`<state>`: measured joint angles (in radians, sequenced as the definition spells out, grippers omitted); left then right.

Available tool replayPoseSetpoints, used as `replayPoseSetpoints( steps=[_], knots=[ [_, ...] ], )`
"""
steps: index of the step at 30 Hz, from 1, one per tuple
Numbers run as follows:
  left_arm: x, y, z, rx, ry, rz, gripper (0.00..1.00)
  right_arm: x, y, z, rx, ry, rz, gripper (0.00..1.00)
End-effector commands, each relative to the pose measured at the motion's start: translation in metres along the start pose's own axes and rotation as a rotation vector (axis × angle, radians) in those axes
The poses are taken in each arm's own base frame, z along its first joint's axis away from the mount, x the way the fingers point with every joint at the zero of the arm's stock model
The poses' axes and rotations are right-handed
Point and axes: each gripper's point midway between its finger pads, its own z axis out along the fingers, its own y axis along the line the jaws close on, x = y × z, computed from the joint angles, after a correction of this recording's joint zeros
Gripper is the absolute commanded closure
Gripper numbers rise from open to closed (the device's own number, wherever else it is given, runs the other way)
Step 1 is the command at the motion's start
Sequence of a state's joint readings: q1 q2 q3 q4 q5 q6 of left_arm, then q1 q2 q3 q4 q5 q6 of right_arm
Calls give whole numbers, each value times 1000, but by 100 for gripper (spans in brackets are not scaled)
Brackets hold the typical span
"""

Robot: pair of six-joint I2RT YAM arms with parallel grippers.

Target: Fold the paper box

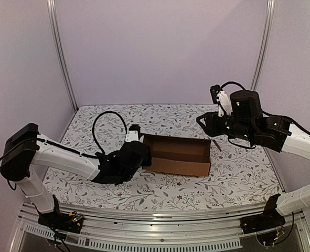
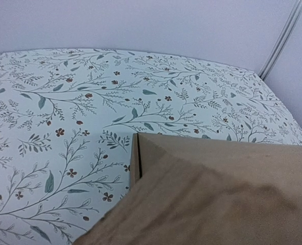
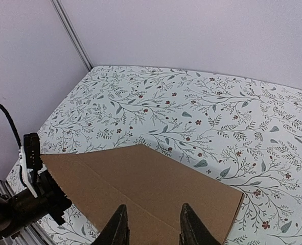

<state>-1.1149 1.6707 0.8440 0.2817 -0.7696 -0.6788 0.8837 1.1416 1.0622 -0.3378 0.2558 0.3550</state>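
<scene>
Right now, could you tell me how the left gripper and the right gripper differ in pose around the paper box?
The left gripper sits low against the left end of the paper box; the right gripper hangs higher by its right end. The right gripper's fingers stand open; the left gripper's fingers are out of sight. Both face the box.

Pale lilac walls (image 3: 191, 30) rise beyond the right pincer (image 3: 154, 206), a silver corner post (image 3: 71, 33) far to its left; the floral-print counter (image 3: 202, 107) spreads ahead of it.
</scene>
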Motion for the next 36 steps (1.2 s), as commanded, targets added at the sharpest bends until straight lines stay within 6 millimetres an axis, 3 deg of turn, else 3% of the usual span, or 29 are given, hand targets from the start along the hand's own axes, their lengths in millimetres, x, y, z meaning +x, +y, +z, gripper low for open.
replayPoseSetpoints(
  steps=[1, 5, 14, 22, 28, 36],
  knots=[
    [59, 23, 3, -88, 93, 158, 100, -8, 4, 25, 37, -16, -7, 69],
    [72, 15, 5, -93, 73, 173, 100, -2, 6, 51, 58, -4, 4, 75],
    [101, 6, 10, -137, 66, 208, 100, 35, -4, 108, 147, 27, 39, 86],
    [121, 4, 10, -148, 64, 225, 99, 69, -14, 136, 187, 46, 50, 92],
    [127, 2, 7, -143, 68, 219, 85, 100, -20, 149, 207, 81, 60, 95],
    [123, -7, -12, -125, 53, 243, 49, 131, -29, 157, 239, 115, 64, 97]
  ],
)
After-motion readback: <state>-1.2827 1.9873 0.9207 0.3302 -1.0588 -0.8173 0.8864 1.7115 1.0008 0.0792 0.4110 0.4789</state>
